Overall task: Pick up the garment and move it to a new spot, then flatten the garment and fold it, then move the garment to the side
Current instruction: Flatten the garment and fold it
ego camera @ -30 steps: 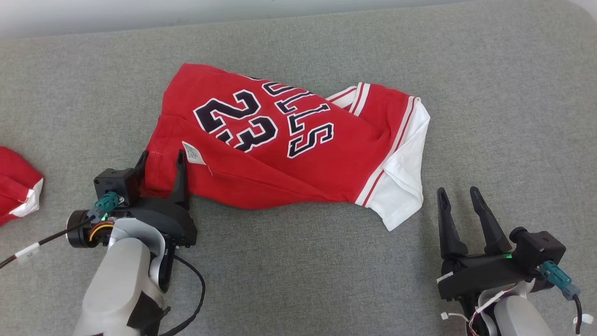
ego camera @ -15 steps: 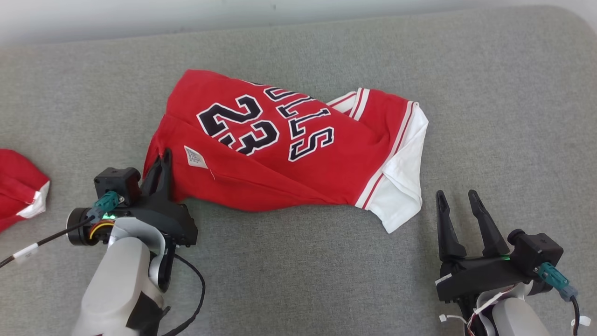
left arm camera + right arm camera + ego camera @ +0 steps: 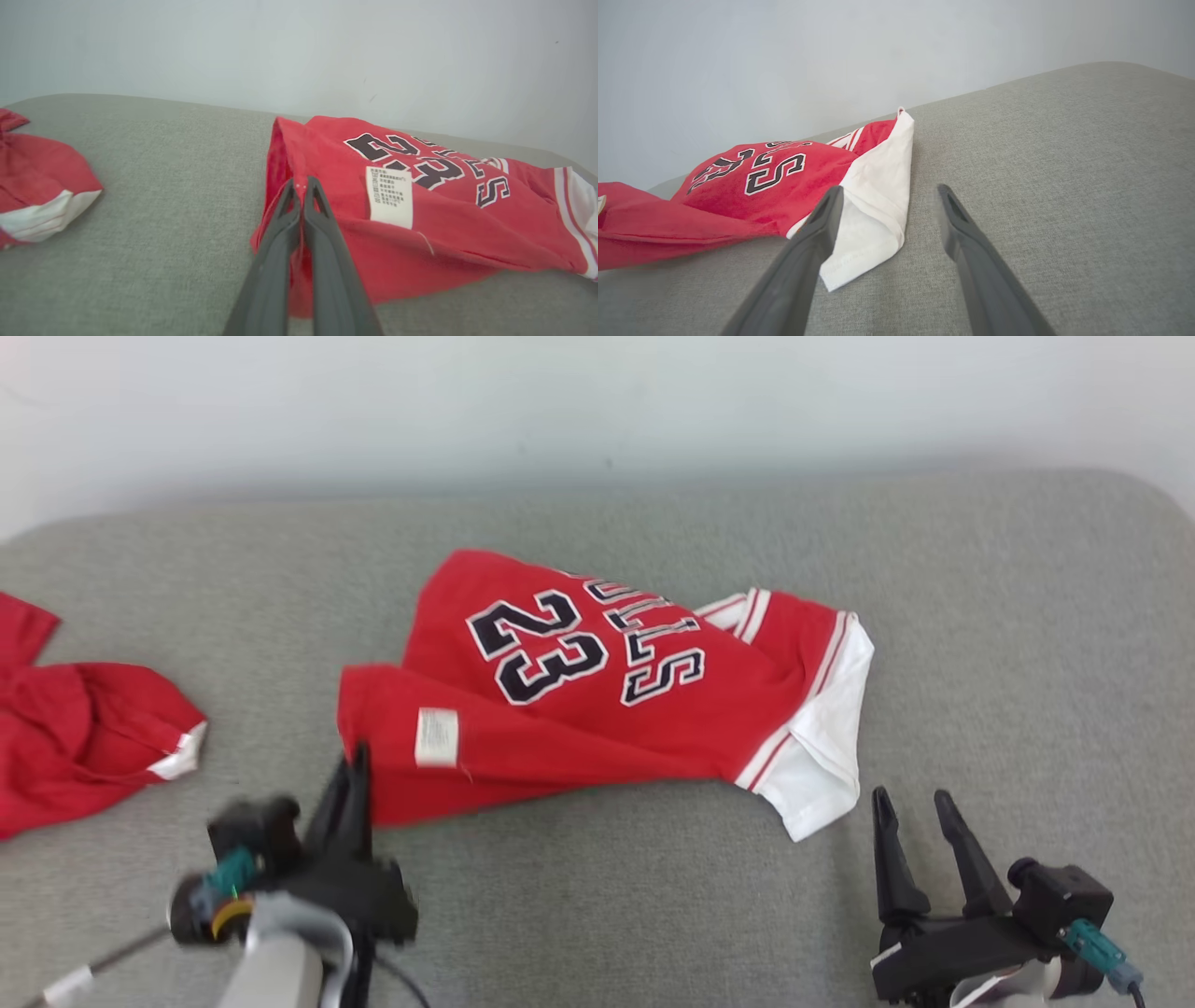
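Left gripper (image 3: pixel 357 770), lower left, wide open a second ago, now pinches shut on the jersey's (image 3: pixel 616 709) left hem. The jersey lies mid-frame on the grey cushion (image 3: pixel 1027 616). Right gripper (image 3: pixel 908 795), lower right, stays open, just clear of the white sleeve (image 3: pixel 826 775).

— Where's the left gripper (image 3: pixel 358 758)?
— Blurred, fingers pressed together on the lower left corner of the red number 23 jersey (image 3: pixel 597 728), beside its white label (image 3: pixel 436 737).
— And the right gripper (image 3: pixel 907 798)?
— Fingers spread over the grey upholstered surface (image 3: pixel 1027 616), near the jersey's white sleeve (image 3: pixel 826 756), apart from it. A second red garment (image 3: pixel 84 747) lies well apart at the left.
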{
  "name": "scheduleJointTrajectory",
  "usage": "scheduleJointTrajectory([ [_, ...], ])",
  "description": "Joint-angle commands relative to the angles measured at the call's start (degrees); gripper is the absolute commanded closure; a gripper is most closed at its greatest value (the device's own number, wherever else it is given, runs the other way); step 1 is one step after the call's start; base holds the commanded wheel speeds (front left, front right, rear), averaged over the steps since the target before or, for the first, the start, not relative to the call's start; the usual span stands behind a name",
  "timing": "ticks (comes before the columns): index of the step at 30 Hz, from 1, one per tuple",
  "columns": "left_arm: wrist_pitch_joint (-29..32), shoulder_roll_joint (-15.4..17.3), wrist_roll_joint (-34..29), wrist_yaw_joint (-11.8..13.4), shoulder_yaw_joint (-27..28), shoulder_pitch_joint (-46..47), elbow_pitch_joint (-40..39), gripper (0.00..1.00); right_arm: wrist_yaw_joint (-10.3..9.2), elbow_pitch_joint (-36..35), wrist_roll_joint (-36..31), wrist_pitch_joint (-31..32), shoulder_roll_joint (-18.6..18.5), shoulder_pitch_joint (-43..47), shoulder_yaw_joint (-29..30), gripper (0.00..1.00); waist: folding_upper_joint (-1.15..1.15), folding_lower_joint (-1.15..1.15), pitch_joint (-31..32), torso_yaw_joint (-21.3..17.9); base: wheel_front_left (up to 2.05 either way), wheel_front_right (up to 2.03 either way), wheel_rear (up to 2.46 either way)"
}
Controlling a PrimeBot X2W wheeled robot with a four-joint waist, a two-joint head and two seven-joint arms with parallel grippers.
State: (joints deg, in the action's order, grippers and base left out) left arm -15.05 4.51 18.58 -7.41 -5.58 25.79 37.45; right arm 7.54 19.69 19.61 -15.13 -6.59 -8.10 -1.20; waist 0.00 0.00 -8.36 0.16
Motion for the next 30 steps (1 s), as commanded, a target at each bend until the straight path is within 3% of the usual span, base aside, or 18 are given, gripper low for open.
scheduleJointTrajectory([
  [1,-0.19,0.01,0.37,-0.05,-0.53,-3.63,-0.71,1.0,-0.11,0.3,-0.57,-0.01,0.47,1.23,0.25,0.0,0.0,0.0,4.2,2.87,0.0,0.0,0.0],
  [14,-0.19,-0.35,3.2,-0.02,0.48,-17.34,-1.16,0.98,-0.11,0.43,-0.61,-0.01,0.89,3.74,0.36,0.0,0.0,0.0,7.38,1.77,0.0,0.0,0.0],
  [15,-0.19,-0.28,2.74,0.01,0.55,-18.17,-1.36,0.76,-0.11,0.48,-0.64,-0.01,0.82,3.97,0.35,0.0,0.0,0.0,7.54,1.62,0.0,0.0,0.0],
  [16,-0.19,-0.31,2.46,0.11,0.92,-18.94,-1.87,0.31,-0.11,0.49,-0.66,-0.01,0.72,4.2,0.45,0.0,0.0,0.0,7.63,1.52,0.0,0.0,0.0],
  [17,-0.19,-0.34,2.32,0.63,1.6,-19.7,-2.17,0.0,-0.11,0.47,-0.67,-0.01,0.66,4.39,0.53,0.0,0.0,0.0,7.71,1.42,0.0,0.0,0.0],
  [23,-0.19,-0.76,-1.04,4.75,6.98,-23.66,-8.24,0.0,-0.11,0.07,-0.93,-0.01,0.43,4.67,0.86,0.0,0.0,0.0,7.83,1.01,0.0,0.0,0.0],
  [30,-0.19,-1.24,-5.41,5.09,9.2,-25.24,-12.71,0.0,-0.11,-2.15,-2.73,-0.01,0.5,3.61,0.86,0.0,0.0,0.0,7.88,-0.36,0.0,0.0,0.0],
])
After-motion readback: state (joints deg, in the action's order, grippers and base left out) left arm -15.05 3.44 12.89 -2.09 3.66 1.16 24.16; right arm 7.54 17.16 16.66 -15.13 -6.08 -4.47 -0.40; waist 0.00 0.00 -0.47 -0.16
